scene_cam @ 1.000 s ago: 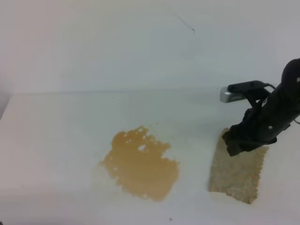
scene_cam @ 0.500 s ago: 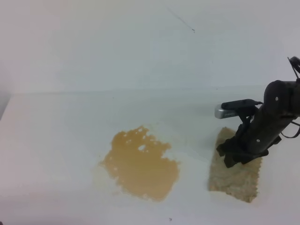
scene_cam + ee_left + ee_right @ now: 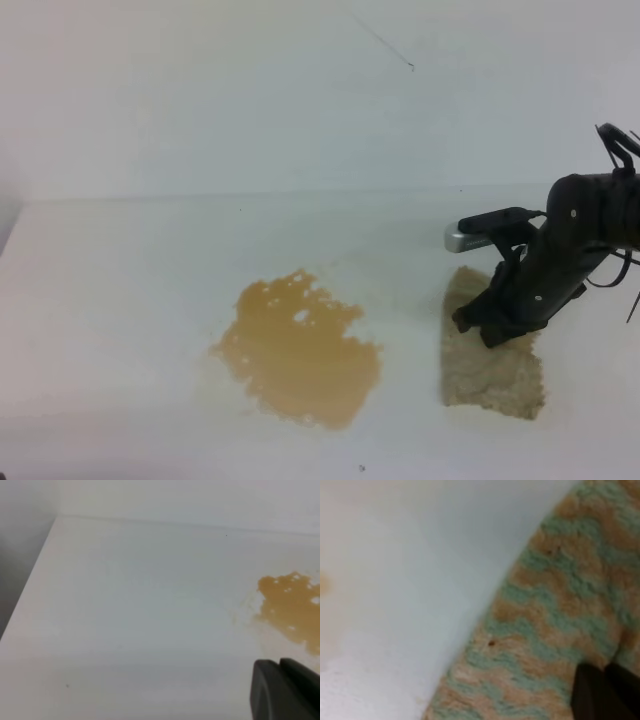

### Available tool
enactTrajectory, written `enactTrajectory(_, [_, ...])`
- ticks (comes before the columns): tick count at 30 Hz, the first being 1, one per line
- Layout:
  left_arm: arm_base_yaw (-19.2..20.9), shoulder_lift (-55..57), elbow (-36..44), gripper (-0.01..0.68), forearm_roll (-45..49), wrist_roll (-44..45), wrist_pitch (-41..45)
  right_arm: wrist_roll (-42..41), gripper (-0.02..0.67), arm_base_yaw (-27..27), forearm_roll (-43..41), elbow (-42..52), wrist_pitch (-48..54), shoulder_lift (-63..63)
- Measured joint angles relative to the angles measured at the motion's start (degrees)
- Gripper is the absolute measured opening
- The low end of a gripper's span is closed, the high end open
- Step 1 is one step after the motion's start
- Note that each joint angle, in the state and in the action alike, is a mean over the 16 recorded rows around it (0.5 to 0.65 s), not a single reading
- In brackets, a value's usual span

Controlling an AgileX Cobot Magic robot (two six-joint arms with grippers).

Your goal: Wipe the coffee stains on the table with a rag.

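The coffee stains [image 3: 298, 350] are an amber-brown blotch at the middle of the white table [image 3: 120, 300]. They also show at the right edge of the left wrist view [image 3: 292, 605]. The speckled beige rag [image 3: 492, 372] lies flat to the right of the blotch, apart from it. My right gripper [image 3: 480, 326] presses down on the rag's upper part, its fingers together and pinching the cloth; the right wrist view shows the rag [image 3: 540, 630] across the right side of the frame under the dark fingertips [image 3: 592, 692]. My left gripper [image 3: 282, 690] is shut, empty, left of the blotch, and out of the high view.
A white wall [image 3: 300, 90] rises behind the table. The table's left edge [image 3: 30, 605] drops off to a dark gap. A silver wrist camera [image 3: 470, 237] sticks out above the right gripper.
My right gripper has come down and moved left onto the rag. The rag's upper part has shifted left with it and bunched a little. The blotch has not changed.
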Motion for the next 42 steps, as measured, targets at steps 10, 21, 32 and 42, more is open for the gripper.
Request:
enactTrajectory(10, [0.0,0.0,0.0,-0.002,0.0,0.0,0.0,-0.13,0.016,2.98,0.75,-4.81,1.88,1.64])
enactTrajectory(21, [0.0,0.0,0.0,-0.002,0.0,0.0,0.0,-0.02,0.015,10.68,2.66,-13.16,2.85,7.37])
enactTrajectory(32, [0.0,0.0,0.0,-0.002,0.0,0.0,0.0,0.18,0.015,17.39,4.57,-21.0,4.91,12.12])
enactTrajectory(42, [0.0,0.0,0.0,-0.002,0.0,0.0,0.0,0.18,0.015,19.27,5.22,-26.11,8.56,12.92])
